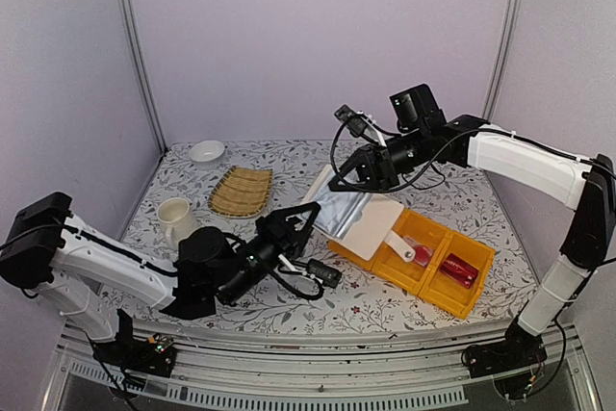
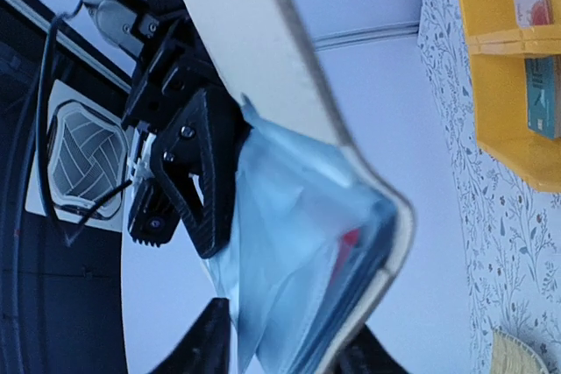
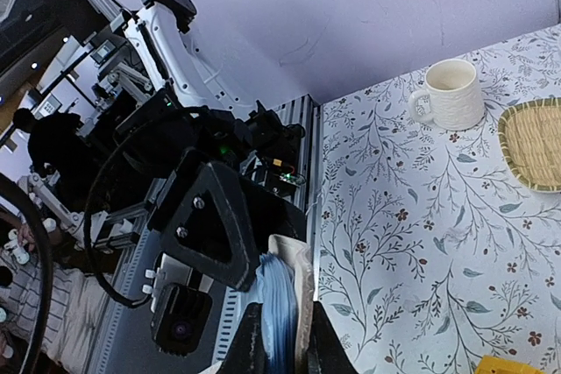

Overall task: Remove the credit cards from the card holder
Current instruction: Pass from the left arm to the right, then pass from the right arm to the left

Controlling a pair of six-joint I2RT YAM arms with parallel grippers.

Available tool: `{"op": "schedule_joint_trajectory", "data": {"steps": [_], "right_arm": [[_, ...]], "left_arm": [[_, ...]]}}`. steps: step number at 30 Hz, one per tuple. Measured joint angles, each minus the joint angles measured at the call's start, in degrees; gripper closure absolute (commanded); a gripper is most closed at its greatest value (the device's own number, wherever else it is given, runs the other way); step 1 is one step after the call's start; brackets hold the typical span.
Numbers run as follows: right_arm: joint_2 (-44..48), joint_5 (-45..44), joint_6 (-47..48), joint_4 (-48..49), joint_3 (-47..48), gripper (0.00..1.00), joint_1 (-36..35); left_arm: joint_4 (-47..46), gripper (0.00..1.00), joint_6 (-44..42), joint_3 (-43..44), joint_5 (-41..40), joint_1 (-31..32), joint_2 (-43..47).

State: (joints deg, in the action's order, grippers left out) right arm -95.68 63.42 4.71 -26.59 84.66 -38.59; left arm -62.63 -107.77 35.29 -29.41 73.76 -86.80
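Floral-print table (image 1: 438, 194): left gripper (image 1: 304, 217) is open and right gripper (image 1: 346, 180) pinches a beige leather bifold wallet (image 1: 373, 223) mid-frame over yellow plastic trays (image 1: 460, 307); only the left wrist view reveals a red card sliver (image 2: 351, 241) inside.

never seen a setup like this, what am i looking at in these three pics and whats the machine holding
This is a robot with two arms, each ending in a two-finger end effector. The wide picture comes from a fixed camera above and behind the arms; the other two come from cameras on the wrists. On the flowered table sit a white mug, a bamboo mat, a small white dish and a yellow tray with a card in it. Between the arms is the open beige card holder: the left end effector is open and the right end effector pinches one edge.
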Motion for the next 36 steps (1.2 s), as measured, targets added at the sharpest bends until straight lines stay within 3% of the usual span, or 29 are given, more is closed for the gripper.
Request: {"op": "schedule_joint_trajectory", "data": {"steps": [3, 5, 11, 15, 19, 26, 30, 36], "right_arm": [[2.21, -0.94, 4.0, -1.75, 0.42, 0.99, -0.46], [3.37, -2.21, 6.23, -3.58, 1.29, 0.98, -0.81], [6.45, -6.27, 14.25, -10.58, 5.66, 0.99, -1.27], [7.52, -8.98, 20.5, -14.16, 6.14, 0.98, -1.16], [7.52, -10.67, 26.64, -16.79, 6.25, 0.99, -2.43], [7.06, -12.28, 32.57, -19.69, 10.75, 0.99, -4.94], [6.32, -12.76, 33.97, -20.44, 12.46, 0.98, -5.66], [6.25, -12.33, 35.23, -21.75, 12.46, 0.99, -6.16]], "left_arm": [[-2.47, 0.19, 9.55, -0.48, -0.02, 0.09, 0.68], [0.98, 0.2, 20.0, -0.37, 1.14, 0.02, 4.22], [26.62, 0.21, 55.43, 3.37, 18.25, -5.64, 17.38], [35.76, 0.49, 76.04, 4.02, 35.43, -12.24, 22.32], [44.89, 0.51, 93.46, 12.26, 48.35, -20.0, 20.68], [61.11, 0.47, 107.67, 33.14, 61.68, -22.03, 10.14], [66.71, 0.68, 110.49, 34.86, 64.85, -22.1, 7.76], [68.11, 0.75, 111.03, 34.29, 67.12, -22.23, 7.82]]}}
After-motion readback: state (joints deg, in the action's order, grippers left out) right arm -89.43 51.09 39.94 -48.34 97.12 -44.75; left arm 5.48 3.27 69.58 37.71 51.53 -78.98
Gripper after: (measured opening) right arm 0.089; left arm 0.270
